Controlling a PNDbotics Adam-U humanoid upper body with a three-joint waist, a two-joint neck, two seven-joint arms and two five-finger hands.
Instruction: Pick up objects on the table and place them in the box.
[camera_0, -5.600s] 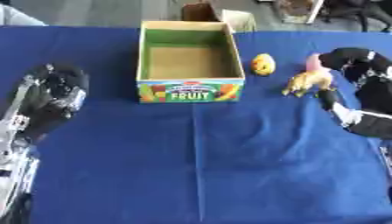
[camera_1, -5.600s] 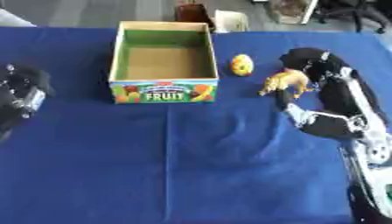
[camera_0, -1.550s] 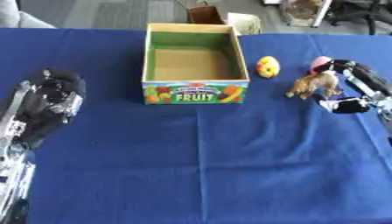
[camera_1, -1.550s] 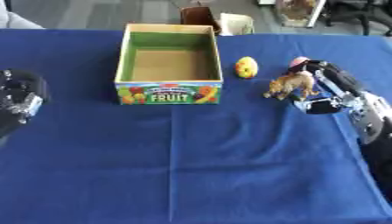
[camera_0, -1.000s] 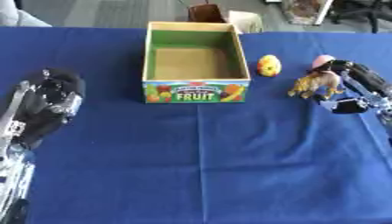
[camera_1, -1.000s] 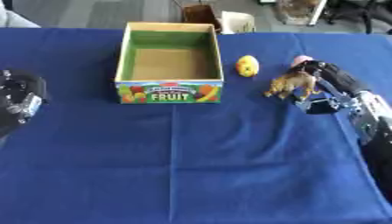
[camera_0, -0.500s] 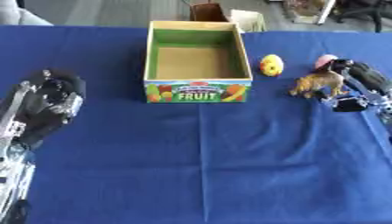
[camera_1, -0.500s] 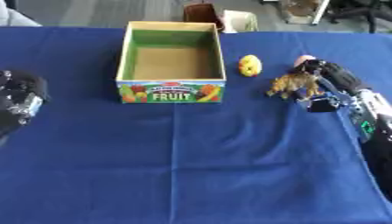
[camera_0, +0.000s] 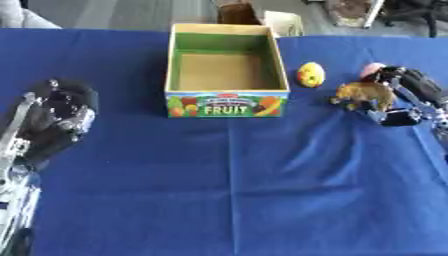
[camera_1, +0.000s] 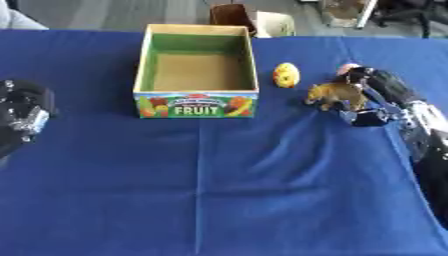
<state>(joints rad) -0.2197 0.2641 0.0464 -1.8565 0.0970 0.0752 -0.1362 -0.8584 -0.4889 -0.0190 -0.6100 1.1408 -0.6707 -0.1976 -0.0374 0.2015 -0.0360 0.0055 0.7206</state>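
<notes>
A brown animal toy (camera_0: 366, 94) stands on the blue tablecloth to the right of the FRUIT box (camera_0: 227, 103), whose inside shows nothing but its cardboard floor. My right hand (camera_0: 409, 94) sits against the toy's right side. Its fingers curl over the toy's back and its thumb lies by the hind legs. A yellow egg-shaped fruit (camera_0: 311, 74) lies between the box and the toy. A small pink thing (camera_0: 372, 68) peeks out behind my right hand's fingers. My left hand (camera_0: 59, 106) rests open at the left, far from the objects.
The blue cloth (camera_0: 245, 190) covers the whole table. Beyond the far edge stand a brown object (camera_0: 234, 11) and a pale carton (camera_0: 286, 21).
My right hand has settled a little closer round the brown toy. The toy, fruit and box stay in place; the left hand has not moved.
</notes>
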